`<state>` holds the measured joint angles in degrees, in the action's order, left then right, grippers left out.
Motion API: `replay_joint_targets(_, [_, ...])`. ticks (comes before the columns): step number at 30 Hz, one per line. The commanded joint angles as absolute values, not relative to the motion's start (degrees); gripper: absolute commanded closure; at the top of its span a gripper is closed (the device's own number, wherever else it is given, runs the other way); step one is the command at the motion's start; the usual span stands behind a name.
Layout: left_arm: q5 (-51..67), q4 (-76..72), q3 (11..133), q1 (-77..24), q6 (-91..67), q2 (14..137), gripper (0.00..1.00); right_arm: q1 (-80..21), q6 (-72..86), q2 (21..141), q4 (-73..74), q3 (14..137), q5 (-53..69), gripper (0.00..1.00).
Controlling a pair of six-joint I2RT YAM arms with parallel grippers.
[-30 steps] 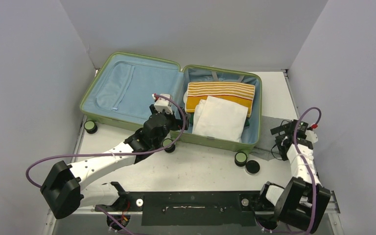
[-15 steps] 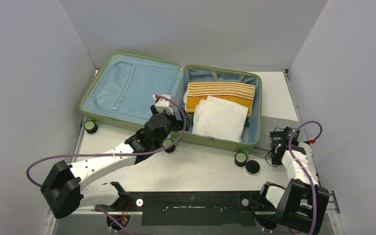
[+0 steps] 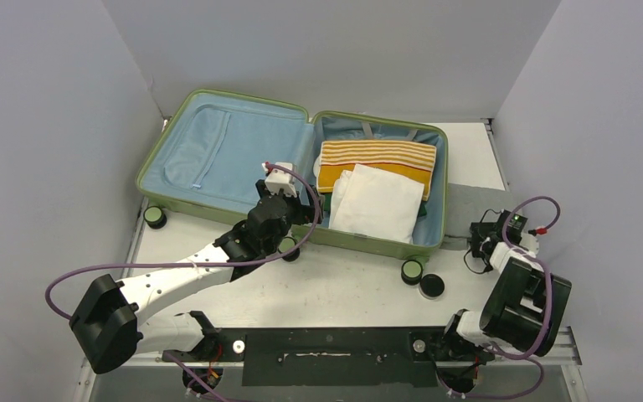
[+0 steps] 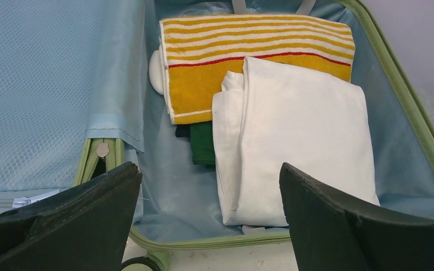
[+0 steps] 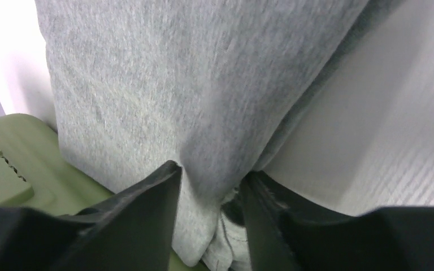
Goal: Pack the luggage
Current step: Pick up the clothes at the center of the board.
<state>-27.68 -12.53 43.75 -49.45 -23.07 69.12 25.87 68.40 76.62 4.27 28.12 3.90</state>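
Observation:
The luggage (image 3: 218, 94) lies open on the table, its light-blue lining facing up. In its right half lie a yellow striped towel (image 3: 377, 159), a white folded cloth (image 3: 377, 203) and a green garment (image 4: 202, 144) partly under them. My left gripper (image 4: 210, 226) hovers open over the near rim by the hinge, with nothing between its fingers. A grey cloth (image 3: 469, 205) lies on the table right of the luggage. My right gripper (image 5: 212, 195) is down on its near edge, fingers pinching a bunched fold of the grey cloth (image 5: 164, 84).
A black round disc (image 3: 431, 286) sits on the table beside the luggage's front right wheel (image 3: 412, 270). Another wheel (image 3: 155, 217) sticks out at the front left. Grey walls close in on the left, back and right.
My right arm has drawn back and dropped onto the grey cloth, and its jaws have gone from wide open to pinching the fabric. The left arm has stayed put.

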Motion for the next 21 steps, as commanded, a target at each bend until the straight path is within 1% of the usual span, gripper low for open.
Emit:
replay_joint_targets(1, [-29.0,-13.4,45.9,-49.7,-22.0,68.6,0.1,29.1,60.8,83.8,10.8,22.2,6.2,0.62])
replay_joint_targets(4, [-28.6,-13.3,46.0,-49.7,-22.1,68.9,0.1,31.4,58.7,84.2,9.7,21.3,8.2,0.78])
replay_joint_targets(7, [-28.6,-13.3,46.1,-49.7,-22.1,68.9,0.1,32.5,56.7,83.4,9.5,21.5,9.7,0.98])
replay_joint_targets(8, [-28.7,-13.3,46.0,-49.7,-22.1,68.8,0.1,32.6,56.3,82.7,9.9,21.7,9.9,1.0])
replay_joint_targets(11, [-29.0,-13.3,46.0,-49.7,-22.0,68.5,0.1,32.8,55.4,77.3,11.9,23.6,9.6,1.0])
replay_joint_targets(15, [-28.9,-13.3,45.8,-49.7,-22.3,68.3,0.09,31.8,54.0,68.4,19.0,30.3,4.5,1.0])
replay_joint_targets(19, [-28.3,-13.4,45.9,-49.7,-22.8,68.4,0.09,28.7,52.9,67.1,26.0,39.2,-1.1,1.0])
replay_joint_targets(21, [-28.3,-13.3,45.9,-49.7,-22.8,68.3,0.09,27.2,53.4,66.4,27.6,41.4,-3.5,1.0])
